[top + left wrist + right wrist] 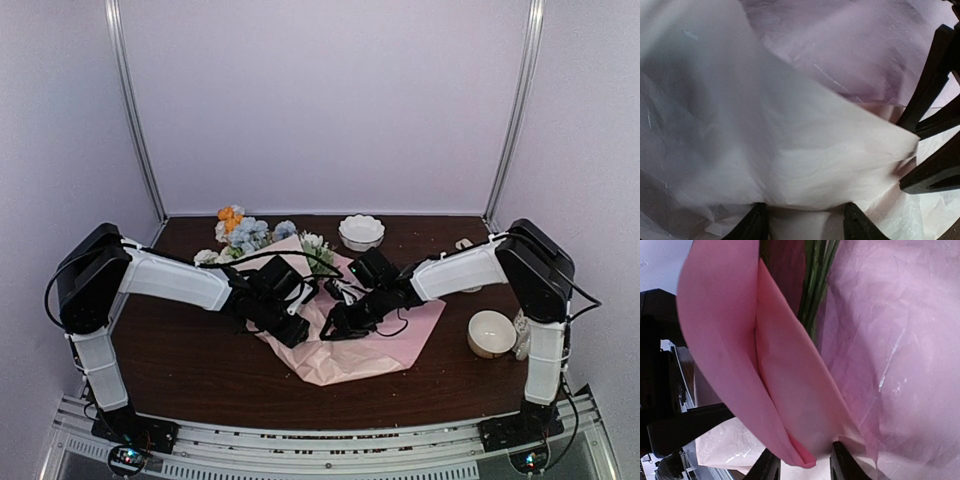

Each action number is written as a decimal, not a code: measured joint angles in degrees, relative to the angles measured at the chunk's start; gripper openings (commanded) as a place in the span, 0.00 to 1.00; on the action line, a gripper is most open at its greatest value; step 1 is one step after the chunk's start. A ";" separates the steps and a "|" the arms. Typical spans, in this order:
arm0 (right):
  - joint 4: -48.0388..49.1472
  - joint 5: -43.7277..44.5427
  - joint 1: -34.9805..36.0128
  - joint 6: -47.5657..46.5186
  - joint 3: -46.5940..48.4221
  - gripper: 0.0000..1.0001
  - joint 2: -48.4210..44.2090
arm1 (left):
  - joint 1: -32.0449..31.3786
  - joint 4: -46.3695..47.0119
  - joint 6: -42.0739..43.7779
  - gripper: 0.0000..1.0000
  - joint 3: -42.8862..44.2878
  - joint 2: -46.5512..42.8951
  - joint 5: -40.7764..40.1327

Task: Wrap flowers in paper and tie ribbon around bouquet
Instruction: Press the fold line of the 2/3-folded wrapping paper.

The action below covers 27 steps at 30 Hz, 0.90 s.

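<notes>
A dark brown wooden table (pixel 190 370) stands in a pale lilac-white booth (pixel 320 100), with metal posts (pixel 135 110) in the back corners and an aluminium rail (pixel 330 440) along the near edge. The pale pink paper (pixel 340 360) lies spread and crumpled at the table's middle. The flowers (pixel 245 232) lie on it, with their blue, white and orange heads pointing toward the back left and their green stems (pixel 815 285) running under a raised fold. Both arms meet over the sheet. The left gripper (pixel 285 325) has its fingers (pixel 756 225) apart with a bulge of paper filling the gap between them – whether it presses the paper cannot be told. The right gripper (pixel 335 325) also has its fingers (pixel 841 465) apart, and the tip of a pink fold reaches down between them without being pinched. A white scalloped bowl (pixel 361 232) sits near the back wall, and a round cream cup (pixel 490 333) stands by the right arm – both off the paper.
</notes>
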 measured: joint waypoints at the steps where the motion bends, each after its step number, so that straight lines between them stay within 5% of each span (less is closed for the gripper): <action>1: 0.15 0.00 -0.07 -0.07 0.37 0.29 0.28 | 0.00 0.02 0.00 0.56 0.00 0.00 -0.02; 7: 1.55 -0.74 -0.15 0.09 1.62 0.01 1.11 | 0.00 0.02 -0.07 0.56 -0.02 0.00 -0.02; 19: 5.49 -3.50 -0.83 1.57 0.35 0.00 1.11 | 2.36 -5.84 -2.19 0.85 3.13 -9.03 1.77; 27: 4.61 -3.76 -0.96 0.28 0.59 0.00 1.11 | 20.33 -1.97 -7.78 0.87 -5.27 -18.86 2.43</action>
